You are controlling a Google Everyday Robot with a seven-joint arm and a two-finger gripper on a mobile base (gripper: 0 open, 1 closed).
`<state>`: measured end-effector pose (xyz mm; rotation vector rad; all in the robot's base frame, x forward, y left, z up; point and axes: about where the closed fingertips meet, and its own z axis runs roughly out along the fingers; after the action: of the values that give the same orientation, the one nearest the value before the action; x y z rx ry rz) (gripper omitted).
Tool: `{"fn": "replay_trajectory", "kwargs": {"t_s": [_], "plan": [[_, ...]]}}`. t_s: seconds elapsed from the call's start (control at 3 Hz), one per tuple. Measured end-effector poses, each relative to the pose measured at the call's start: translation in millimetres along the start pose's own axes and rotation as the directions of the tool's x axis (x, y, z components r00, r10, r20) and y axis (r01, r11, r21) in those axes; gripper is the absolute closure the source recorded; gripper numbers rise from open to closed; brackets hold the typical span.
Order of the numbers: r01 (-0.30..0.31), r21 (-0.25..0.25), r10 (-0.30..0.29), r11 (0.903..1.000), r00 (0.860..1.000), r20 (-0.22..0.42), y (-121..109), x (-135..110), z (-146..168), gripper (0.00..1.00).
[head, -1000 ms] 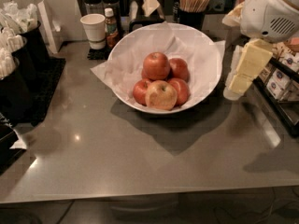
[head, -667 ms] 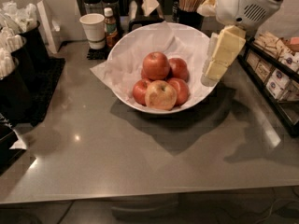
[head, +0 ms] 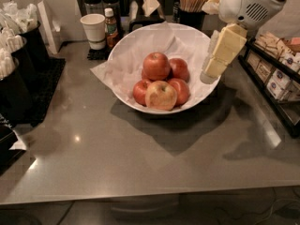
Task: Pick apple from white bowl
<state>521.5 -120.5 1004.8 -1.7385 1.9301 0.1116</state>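
The white bowl (head: 129,50), lined with crinkled white paper, stands on the grey counter at centre back. Several apples lie in it. The large, evenly red apple (head: 156,65) sits on top of the pile. An apple with a big pale yellow patch (head: 161,95) lies in front, and smaller darker red apples (head: 178,69) lie around. My gripper (head: 212,67) hangs over the bowl's right rim, above and to the right of the apples, touching none of them. Its cream fingers point down and to the left.
A small white paper cup (head: 93,30) and a small bottle (head: 110,28) stand behind the bowl on the left. A holder of wooden stirrers (head: 191,3) is behind. Black racks with packets stand at the left (head: 18,74) and right (head: 276,74) edges.
The gripper has moved left from the bowl's right side to over the right rim, nearer the apples. The bowl and apples have not moved.
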Motion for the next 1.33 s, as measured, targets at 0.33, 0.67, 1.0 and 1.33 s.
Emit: {"fn": "replay_trajectory", "kwargs": {"t_s": [0.33, 0.67, 1.0, 1.33], "plan": [[0.011, 0.012, -0.012, 0.9999, 0.998, 0.069, -22, -26, 18, 0.0], [0.053, -0.015, -0.051, 0.9985, 0.99, 0.131, -35, -60, 43, 0.0], [0.057, -0.018, -0.054, 0.9982, 0.989, 0.136, -36, -64, 46, 0.0], [0.057, -0.018, -0.054, 0.9982, 0.989, 0.136, -36, -63, 46, 0.19]]}}
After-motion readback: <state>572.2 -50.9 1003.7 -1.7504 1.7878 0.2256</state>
